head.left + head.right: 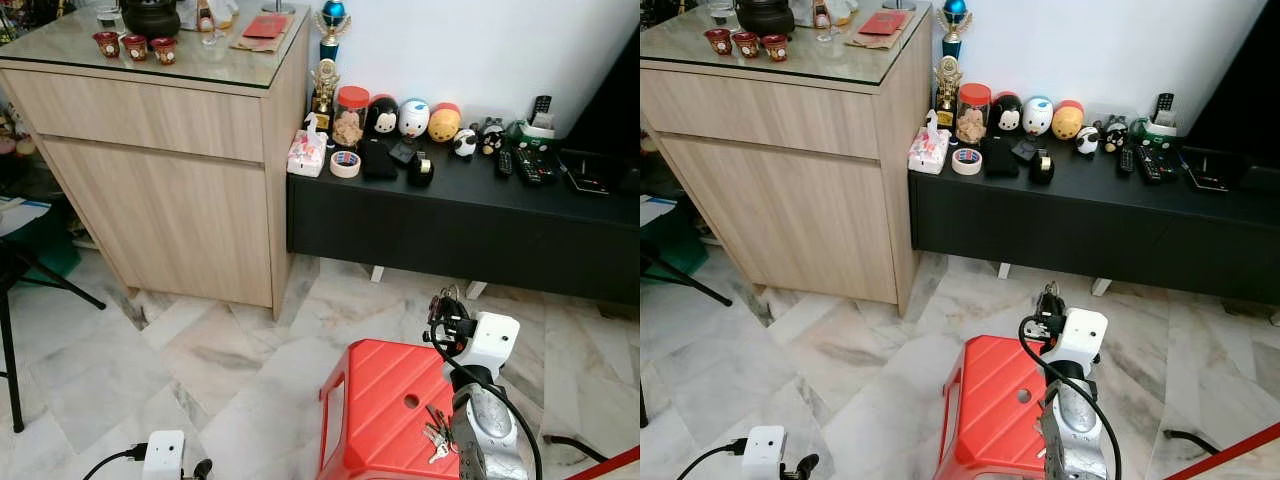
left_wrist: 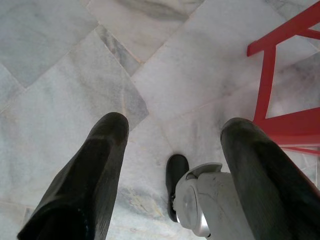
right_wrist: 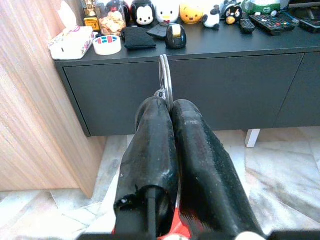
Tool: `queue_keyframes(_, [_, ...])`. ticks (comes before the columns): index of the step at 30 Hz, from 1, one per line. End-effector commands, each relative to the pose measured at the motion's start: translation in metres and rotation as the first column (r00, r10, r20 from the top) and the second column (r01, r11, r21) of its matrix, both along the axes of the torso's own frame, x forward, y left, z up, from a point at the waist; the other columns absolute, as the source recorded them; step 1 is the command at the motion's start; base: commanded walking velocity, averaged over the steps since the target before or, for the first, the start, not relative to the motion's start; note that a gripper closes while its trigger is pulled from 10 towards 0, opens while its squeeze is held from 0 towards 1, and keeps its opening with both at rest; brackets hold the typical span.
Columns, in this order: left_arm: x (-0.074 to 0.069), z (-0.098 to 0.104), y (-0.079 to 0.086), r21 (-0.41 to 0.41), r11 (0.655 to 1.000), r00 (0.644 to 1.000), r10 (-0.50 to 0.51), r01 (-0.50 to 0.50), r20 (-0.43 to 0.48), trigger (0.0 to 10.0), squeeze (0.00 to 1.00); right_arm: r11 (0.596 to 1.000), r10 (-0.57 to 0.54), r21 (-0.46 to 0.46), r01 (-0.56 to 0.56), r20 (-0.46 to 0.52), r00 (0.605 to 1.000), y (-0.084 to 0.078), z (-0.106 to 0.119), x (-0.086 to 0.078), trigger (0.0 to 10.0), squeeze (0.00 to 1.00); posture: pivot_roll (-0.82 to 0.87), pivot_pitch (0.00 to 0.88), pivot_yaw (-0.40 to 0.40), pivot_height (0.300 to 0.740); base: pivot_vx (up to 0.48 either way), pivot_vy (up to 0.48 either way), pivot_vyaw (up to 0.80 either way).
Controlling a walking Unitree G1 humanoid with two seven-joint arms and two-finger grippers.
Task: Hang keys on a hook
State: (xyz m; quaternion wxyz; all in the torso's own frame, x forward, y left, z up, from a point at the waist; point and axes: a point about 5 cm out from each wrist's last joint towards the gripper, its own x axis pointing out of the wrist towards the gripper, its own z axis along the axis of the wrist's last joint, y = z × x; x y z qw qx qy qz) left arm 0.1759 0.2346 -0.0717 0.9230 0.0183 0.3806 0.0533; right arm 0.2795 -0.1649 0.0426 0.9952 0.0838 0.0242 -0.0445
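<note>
My right hand point(image 3: 169, 107) is clamped on the key ring point(image 3: 165, 80), lifted above the red stool point(image 1: 385, 410); pickup done, hanging remains; no hook seen yet; left hand point(image 2: 175, 145) hangs open.

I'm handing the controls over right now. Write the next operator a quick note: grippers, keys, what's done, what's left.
Right gripper: shut on the key ring, held above the red stool, pointing at the black cabinet.
Left gripper: open, pointing down at the marble floor beside the stool.
Keys: a bunch of keys shows on the stool top next to the right arm; it lies apart from the held ring.
Done: key ring picked up.
Left: no hook can be made out yet; find it, carry the key ring over, hang it, release.
</note>
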Motion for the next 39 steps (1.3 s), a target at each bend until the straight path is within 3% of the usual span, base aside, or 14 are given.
queue_keyframes(1, [-0.0054,-0.0038,-0.0036,0.003,1.000,1.000,-0.012,0.012,-0.025,10.0,0.00,1.000,-0.005,0.003,0.005,-0.010,1.000,-0.0014,-0.0011,-0.0003,10.0,0.00,0.02,0.000,-0.083,0.729,0.000,0.000,0.00])
queue_keyframes(39, [-0.0089,-0.0069,-0.0075,-0.007,1.000,0.999,-0.008,0.007,-0.045,10.0,0.00,1.000,0.006,0.016,-0.006,-0.027,1.000,0.0040,-0.0025,0.0033,10.0,0.00,0.03,0.016,-0.079,0.729,-0.258,0.000,0.00])
